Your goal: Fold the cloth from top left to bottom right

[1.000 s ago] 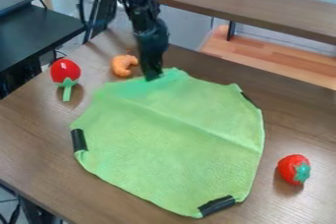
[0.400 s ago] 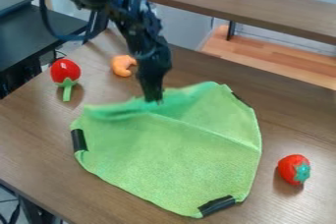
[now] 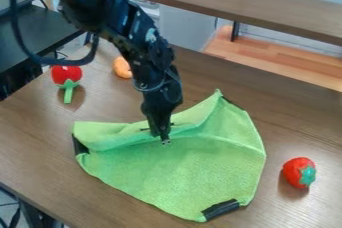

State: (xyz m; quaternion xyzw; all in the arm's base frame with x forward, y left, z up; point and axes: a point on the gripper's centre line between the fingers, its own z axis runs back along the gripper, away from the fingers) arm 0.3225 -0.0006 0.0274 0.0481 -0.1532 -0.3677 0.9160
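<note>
Pinching the green cloth [image 3: 194, 172] near the middle of its upper edge, the gripper [image 3: 163, 138] hangs at the end of the black arm [image 3: 127, 22], which slants in from the upper left. Its jaws are closed on the fabric. The cloth lies on the brown table [image 3: 40, 137], its upper left part gathered and turned inward in a soft ridge, while a corner stands up in a peak at the upper right. A black strip [image 3: 220, 209] marks the lower edge, and a dark patch [image 3: 79, 145] sits at the left edge. Near the cloth's right side is a red toy with a green cap [image 3: 295, 171]; beyond its upper left are a red toy with a green stem [image 3: 65, 73] and an orange piece [image 3: 121, 67], partly behind the arm.
</note>
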